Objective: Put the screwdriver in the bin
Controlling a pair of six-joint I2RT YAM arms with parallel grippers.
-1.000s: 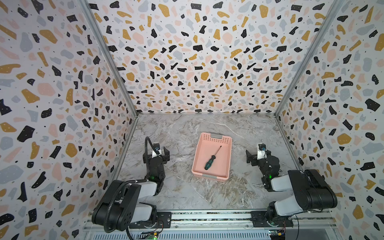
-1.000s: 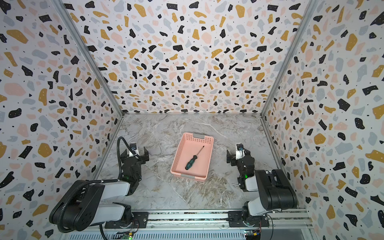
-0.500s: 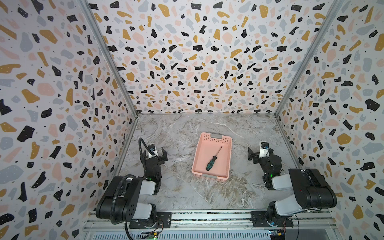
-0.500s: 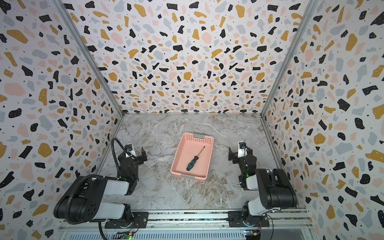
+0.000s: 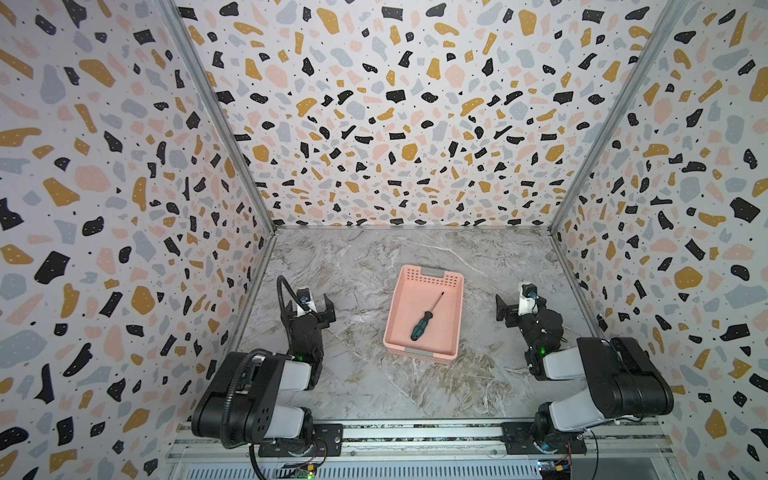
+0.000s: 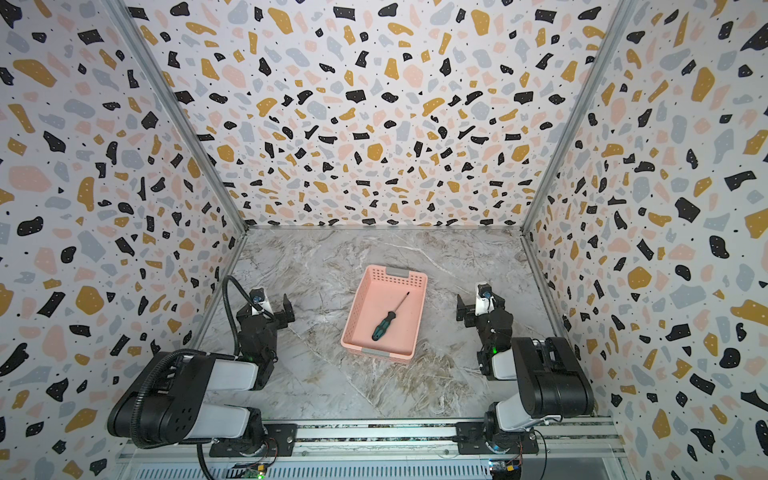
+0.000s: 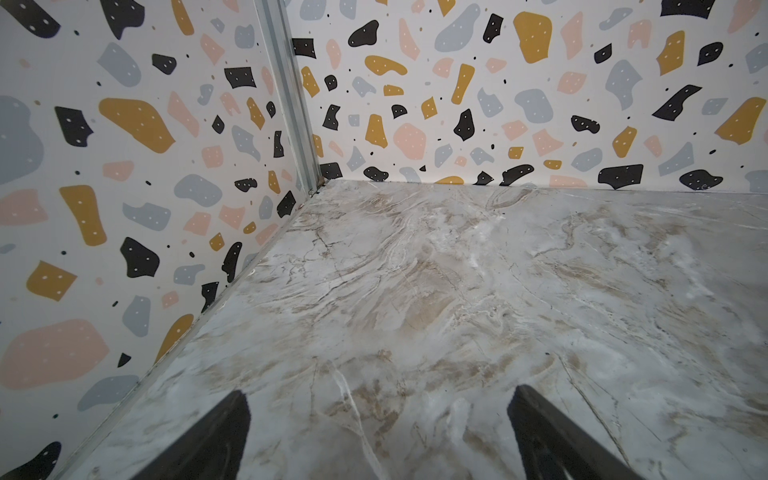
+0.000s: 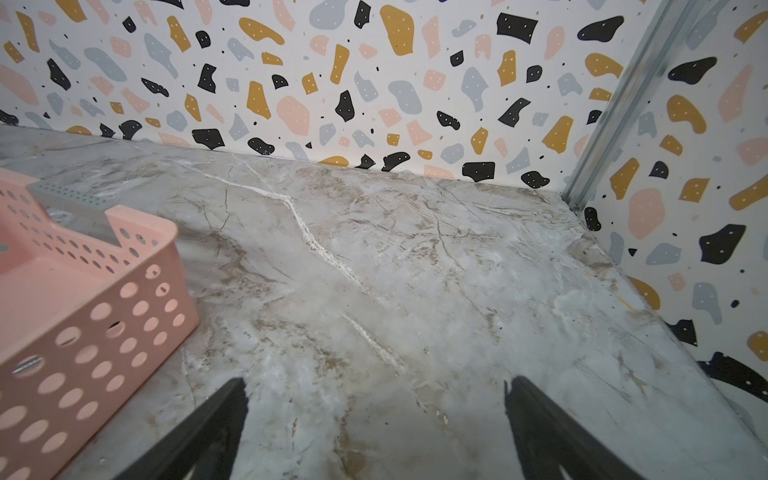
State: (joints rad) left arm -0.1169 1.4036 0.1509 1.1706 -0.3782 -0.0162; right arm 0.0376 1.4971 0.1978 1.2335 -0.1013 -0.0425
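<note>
A grey-and-tan marbled tabletop (image 5: 357, 374) forms the floor of a booth closed on three sides by white walls (image 5: 395, 124) speckled with black, mustard, pink and grey terrazzo shapes. Metal posts (image 7: 291, 104) run up the back corners, and an aluminium rail (image 5: 415, 432) along the near edge carries both arm bases. Near the middle of the tabletop stands the pink bin (image 5: 459, 316), its short ends perforated, set slightly askew to the walls. The screwdriver (image 5: 424, 322) lies flat inside it on a diagonal, handle toward the near end and tip toward the far end. The left gripper (image 5: 308, 307) hangs low to the left of the bin, well apart from it, jaws spread wide with only bare marble between them in its wrist view. The right gripper (image 5: 519, 305) sits to the right of the bin, likewise spread and empty; its wrist view catches a corner of the bin.
</note>
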